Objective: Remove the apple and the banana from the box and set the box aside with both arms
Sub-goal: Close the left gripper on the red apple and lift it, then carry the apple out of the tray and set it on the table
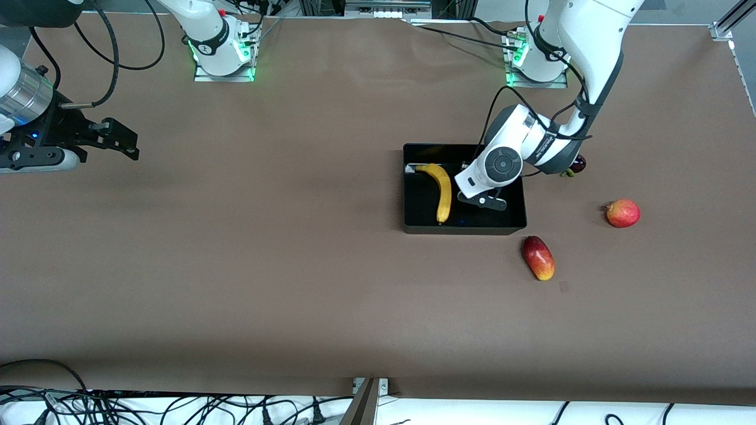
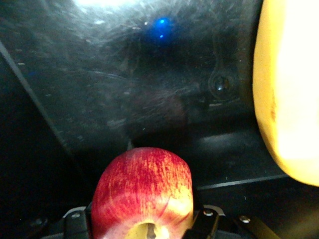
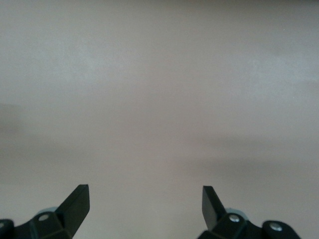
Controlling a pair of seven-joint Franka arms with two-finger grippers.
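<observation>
The black box [image 1: 413, 195] stands on the table toward the left arm's end. The yellow banana [image 1: 441, 192] lies in it and also shows in the left wrist view [image 2: 286, 89]. My left gripper [image 1: 485, 202] reaches down into the box beside the banana. In the left wrist view the left gripper [image 2: 142, 221] is shut on the red apple [image 2: 142, 181] with a pale yellow patch, just above the box's glossy floor [image 2: 124, 74]. The arm hides the apple in the front view. My right gripper [image 1: 125, 141] waits open and empty over bare table at the right arm's end; it also shows in the right wrist view [image 3: 145, 199].
A red-and-yellow mango [image 1: 538, 258] lies nearer the front camera than the box. A plainer red round fruit [image 1: 623, 213] lies past the box toward the left arm's end. A small dark fruit [image 1: 577, 164] sits half hidden under the left arm's wrist.
</observation>
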